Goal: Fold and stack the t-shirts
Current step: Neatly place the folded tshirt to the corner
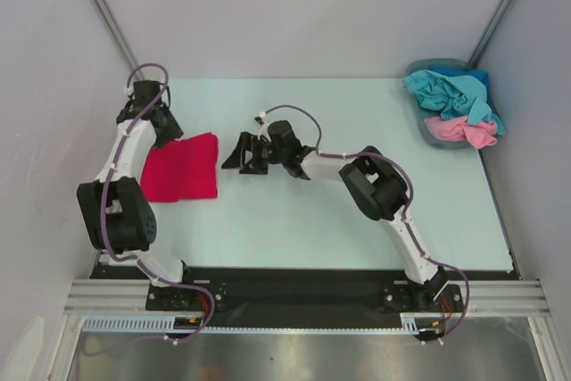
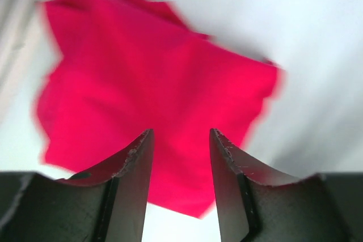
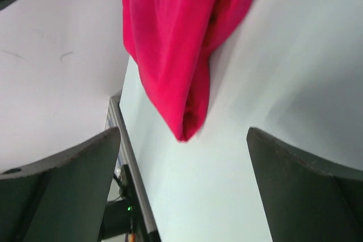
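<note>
Crimson t-shirt (image 1: 181,168) folded to approx. square, lying flat; left pincer (image 2: 180,134) & right pincer (image 3: 182,131) both spread.

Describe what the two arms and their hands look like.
The left arm and right arm have white links, bulky black joints and looping purplish-grey cables. The left hand and right hand are black, each with two dark wedge-shaped fingers.

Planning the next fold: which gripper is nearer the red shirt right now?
Left. The left gripper hovers over the red shirt's far-left corner, jaws open. The right gripper sits off the shirt's right edge, a strip of bare table between them.
</note>
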Tool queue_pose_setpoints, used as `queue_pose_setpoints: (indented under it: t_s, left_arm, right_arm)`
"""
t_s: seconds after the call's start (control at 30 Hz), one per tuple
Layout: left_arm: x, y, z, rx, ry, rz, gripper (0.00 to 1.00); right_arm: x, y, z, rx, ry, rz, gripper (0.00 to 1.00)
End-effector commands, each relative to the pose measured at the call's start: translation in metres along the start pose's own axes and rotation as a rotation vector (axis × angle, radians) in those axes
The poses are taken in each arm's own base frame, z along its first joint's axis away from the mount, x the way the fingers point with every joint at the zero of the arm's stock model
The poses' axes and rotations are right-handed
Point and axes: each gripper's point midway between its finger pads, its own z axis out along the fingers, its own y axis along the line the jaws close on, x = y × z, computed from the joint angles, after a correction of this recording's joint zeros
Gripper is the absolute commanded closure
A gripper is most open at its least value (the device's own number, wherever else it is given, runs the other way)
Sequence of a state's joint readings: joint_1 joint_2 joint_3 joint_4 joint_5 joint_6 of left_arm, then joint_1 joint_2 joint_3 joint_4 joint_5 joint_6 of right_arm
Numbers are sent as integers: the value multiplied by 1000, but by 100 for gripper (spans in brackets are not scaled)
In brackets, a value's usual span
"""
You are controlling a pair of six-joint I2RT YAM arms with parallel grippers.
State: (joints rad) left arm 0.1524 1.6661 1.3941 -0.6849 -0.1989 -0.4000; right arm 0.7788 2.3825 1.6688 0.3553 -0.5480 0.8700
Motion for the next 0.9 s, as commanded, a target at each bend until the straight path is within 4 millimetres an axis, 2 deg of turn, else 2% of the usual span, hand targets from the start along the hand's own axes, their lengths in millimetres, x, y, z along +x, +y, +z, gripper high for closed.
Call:
queue_pose_setpoints:
  t_s: [0.0, 0.03, 0.07, 0.1, 0.13, 0.17, 0.2, 0.27, 0.37, 0.4, 0.43, 0.5, 0.6, 0.7, 0.87]
  left_arm:
    - [9, -67, -28, 246, -12, 43, 51]
    - [15, -72, -29, 255, -2, 43, 52]
    - [23, -77, -28, 258, 12, 54, 52]
    - [28, -78, -27, 249, 18, 60, 53]
    - [40, -89, -30, 264, 35, 71, 53]
    - [51, -89, -27, 260, 56, 74, 53]
    - [60, -94, -27, 261, 74, 85, 53]
    - [78, -95, -21, 248, 112, 89, 54]
    - [98, -101, -17, 249, 144, 106, 55]
    - [105, -106, -18, 265, 152, 120, 55]
    - [109, -110, -18, 281, 159, 120, 55]
    - [124, -124, -18, 326, 179, 141, 55]
    - [147, -144, -17, 377, 216, 176, 55]
    - [167, -156, -12, 399, 256, 202, 55]
    - [184, -156, -2, 383, 288, 217, 56]
  right_arm:
    - [-46, 32, -40, -19, -161, -80, 0]
    - [-43, 18, -50, 3, -175, -67, 0]
    - [-42, 14, -56, 12, -184, -62, 0]
    - [-48, 20, -66, 6, -206, -66, 0]
    - [-54, 18, -75, 6, -230, -64, 0]
    - [-45, 5, -81, 30, -225, -42, 0]
    - [-50, 9, -89, 23, -243, -42, 0]
    - [-48, -1, -99, 36, -258, -13, 0]
    - [-51, 1, -111, 39, -282, -17, 0]
    - [-46, -5, -115, 51, -276, -12, 0]
    - [-48, 1, -120, 47, -288, -18, 0]
    - [-47, -7, -128, 67, -297, -10, 0]
    - [-51, -7, -138, 70, -310, -15, 0]
    - [-54, -6, -147, 72, -323, -19, 0]
    - [-60, -3, -161, 65, -347, -22, 0]
